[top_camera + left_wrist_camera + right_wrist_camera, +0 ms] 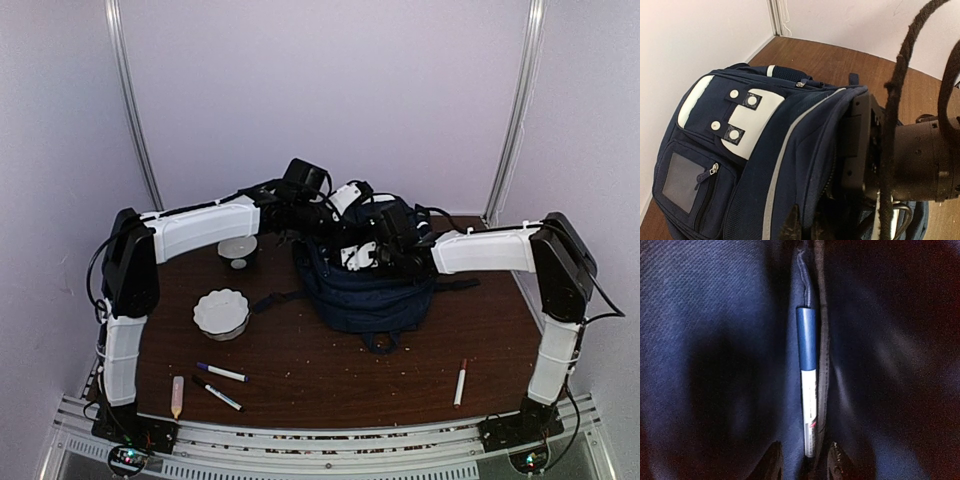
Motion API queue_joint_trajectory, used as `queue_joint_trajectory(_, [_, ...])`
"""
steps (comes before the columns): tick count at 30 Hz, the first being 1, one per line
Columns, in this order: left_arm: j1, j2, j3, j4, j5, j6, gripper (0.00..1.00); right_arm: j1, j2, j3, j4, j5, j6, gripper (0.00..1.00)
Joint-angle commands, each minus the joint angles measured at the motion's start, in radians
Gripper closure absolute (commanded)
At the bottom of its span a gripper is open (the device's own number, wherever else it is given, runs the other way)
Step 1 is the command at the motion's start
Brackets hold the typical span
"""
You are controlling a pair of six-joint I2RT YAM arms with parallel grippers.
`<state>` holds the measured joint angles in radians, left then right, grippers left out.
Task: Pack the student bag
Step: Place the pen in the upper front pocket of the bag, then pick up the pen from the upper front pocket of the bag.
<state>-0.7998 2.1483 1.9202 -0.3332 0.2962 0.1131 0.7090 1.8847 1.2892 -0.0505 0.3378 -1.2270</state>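
Note:
The student bag point(370, 300), navy with white patches, stands in the middle of the table. In the left wrist view its front pocket point(735, 117) faces left. My left gripper point(805, 227) is shut on the fabric edge of the bag's point(765, 165) open top. The right arm's black wrist point(920, 160) reaches down into that opening. Inside the bag point(715, 340), a marker point(808, 390) with a blue cap and white body lies in a fold of the lining. My right gripper point(805, 465) is open, its fingertips point(771, 464) apart on either side of the marker's lower end.
A white scalloped bowl point(221, 312) and a small grey bowl point(238, 250) sit left of the bag. Two markers point(221, 372) and a pale stick point(177, 396) lie near the front left. A red-tipped pen point(460, 381) lies front right. Walls close in behind.

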Motion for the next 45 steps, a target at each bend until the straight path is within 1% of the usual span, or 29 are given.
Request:
queue_joint_trajectory(1, [-0.012, -0.111, 0.002, 0.175, 0.073, -0.024, 1.00, -0.005, -0.089, -0.036, -0.021, -0.022, 0.080, 0.68])
queue_joint_trajectory(7, [0.003, -0.096, -0.008, 0.189, 0.063, -0.049, 1.00, 0.001, -0.253, -0.095, -0.235, -0.190, 0.175, 0.67])
queue_joint_trajectory(11, [0.011, -0.084, -0.025, 0.198, 0.059, -0.065, 1.00, 0.001, -0.339, -0.070, -0.491, -0.350, 0.278, 0.66])
queue_joint_trajectory(15, [0.018, -0.073, -0.042, 0.219, 0.061, -0.090, 1.00, 0.001, -0.391, -0.102, -0.719, -0.499, 0.297, 0.65])
queue_joint_trajectory(18, [0.020, -0.065, -0.040, 0.216, 0.063, -0.097, 1.00, 0.000, -0.421, -0.139, -0.854, -0.576, 0.296, 0.67])
queue_joint_trajectory(20, [0.022, -0.064, -0.042, 0.212, 0.064, -0.095, 1.00, 0.000, -0.457, -0.178, -0.931, -0.588, 0.267, 0.67])
queue_joint_trajectory(26, [0.026, -0.065, -0.050, 0.209, 0.067, -0.095, 1.00, -0.003, -0.569, -0.319, -1.101, -0.525, 0.161, 0.70])
queue_joint_trajectory(30, [0.028, -0.064, -0.056, 0.214, 0.070, -0.099, 1.00, -0.003, -0.622, -0.406, -1.155, -0.461, 0.096, 0.68])
queue_joint_trajectory(33, [0.028, -0.064, -0.062, 0.215, 0.073, -0.104, 1.00, 0.000, -0.639, -0.456, -1.158, -0.426, 0.044, 0.65])
queue_joint_trajectory(36, [0.029, -0.065, -0.065, 0.212, 0.075, -0.104, 1.00, 0.011, -0.636, -0.480, -1.152, -0.418, 0.027, 0.63])
queue_joint_trajectory(40, [0.030, -0.065, -0.063, 0.207, 0.076, -0.104, 1.00, 0.045, -0.623, -0.513, -1.107, -0.394, 0.026, 0.60])
queue_joint_trajectory(45, [0.033, -0.066, -0.060, 0.206, 0.075, -0.101, 1.00, 0.090, -0.607, -0.563, -0.994, -0.352, 0.056, 0.60])
